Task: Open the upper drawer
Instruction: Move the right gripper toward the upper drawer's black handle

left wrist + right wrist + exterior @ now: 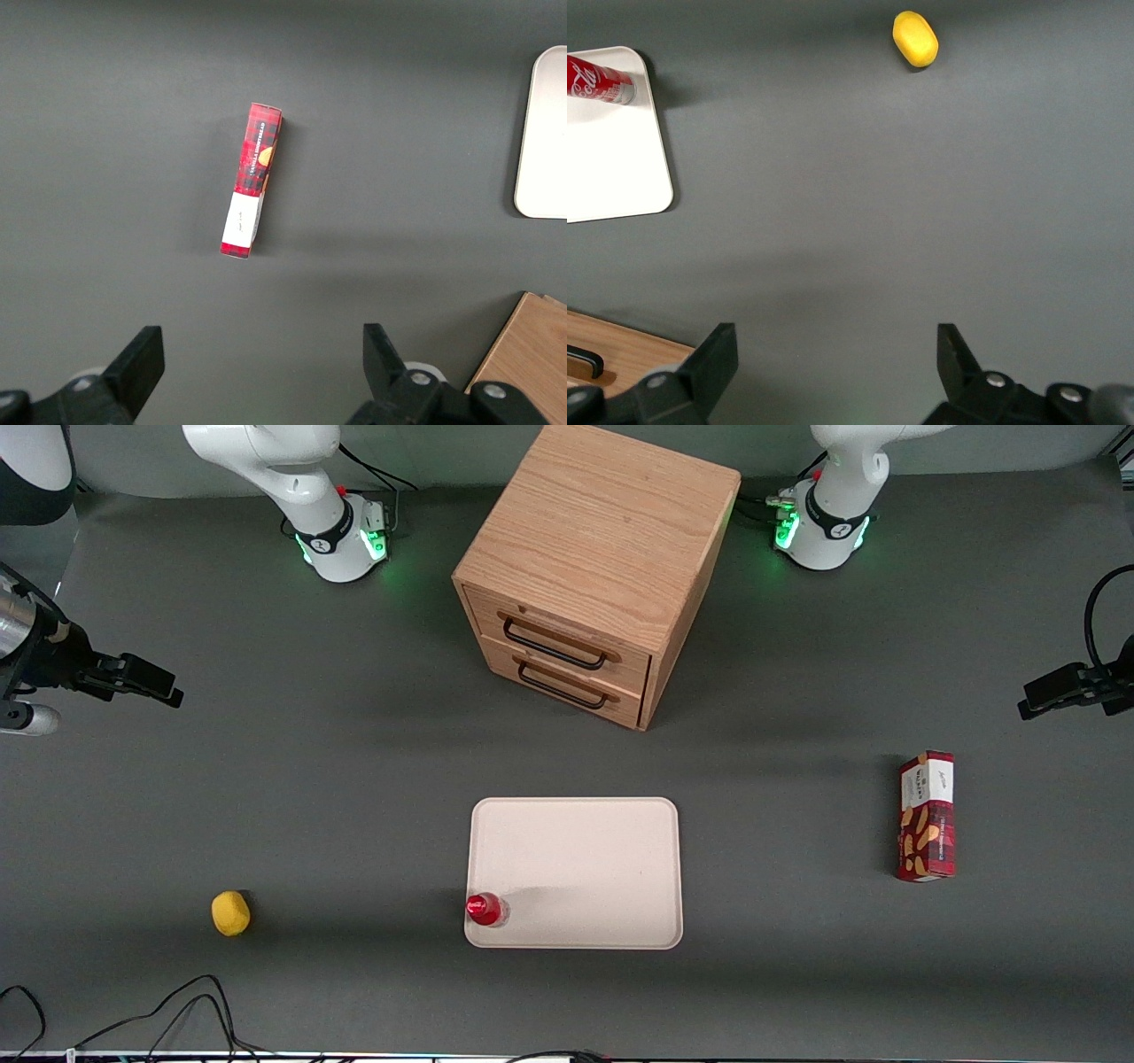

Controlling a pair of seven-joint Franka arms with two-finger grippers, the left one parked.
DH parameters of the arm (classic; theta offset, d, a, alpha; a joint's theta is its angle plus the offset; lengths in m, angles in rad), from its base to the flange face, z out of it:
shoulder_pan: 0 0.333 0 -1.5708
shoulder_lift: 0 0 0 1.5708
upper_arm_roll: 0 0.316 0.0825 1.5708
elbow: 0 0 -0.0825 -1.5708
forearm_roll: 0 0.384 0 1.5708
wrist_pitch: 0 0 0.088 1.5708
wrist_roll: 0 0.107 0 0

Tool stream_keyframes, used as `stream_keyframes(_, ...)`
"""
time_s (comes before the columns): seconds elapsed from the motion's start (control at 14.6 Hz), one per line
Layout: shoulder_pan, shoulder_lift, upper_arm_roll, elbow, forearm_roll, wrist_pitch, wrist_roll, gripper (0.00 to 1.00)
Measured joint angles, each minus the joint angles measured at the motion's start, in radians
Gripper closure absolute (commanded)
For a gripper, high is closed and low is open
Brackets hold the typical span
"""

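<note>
Hovering over bare grey table toward the working arm's end, the black two-finger gripper (833, 354) is being held with jaws apart, well apart from the shut light oak upper drawer (567, 638) of the wooden cabinet (602, 540).

Upper drawer (563, 631), light oak, black wire handle, fully closed.

Red plaid snack box (252, 181) flat on grey table (399, 133); pale tray (542, 133) edge nearby; wooden corner (523, 354), probably cabinet.
</note>
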Motion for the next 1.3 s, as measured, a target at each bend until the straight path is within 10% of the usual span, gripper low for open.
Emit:
stream_keyframes(0.48,0.036,0.001,0.015,-0.006,0.069,0.004,-0.001,0.0)
stream_keyframes(1.3,0.543,0.22,0.13,0.12,0.127,0.105,-0.321,0.0)
